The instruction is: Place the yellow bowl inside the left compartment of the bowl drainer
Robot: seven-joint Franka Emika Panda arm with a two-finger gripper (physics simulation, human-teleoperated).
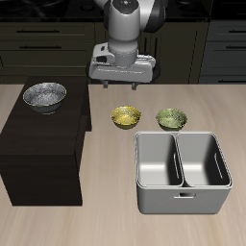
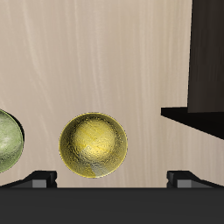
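The gripper hung above the table, fingers spread wide with nothing between them, up behind the yellow bowl. That bowl sat on the wood, just behind the bowl drainer, with the green bowl beside it. Both drainer wells lay bare. A silver metal bowl rested on the dark cabinet. From the wrist, the yellow bowl showed plainly.

In the wrist view only the two fingertips of the end effector show, set far apart, so it is wide open. Just beyond them, the green bowl is cut by the frame edge. From outside, the drainer hides its own well floors partly.
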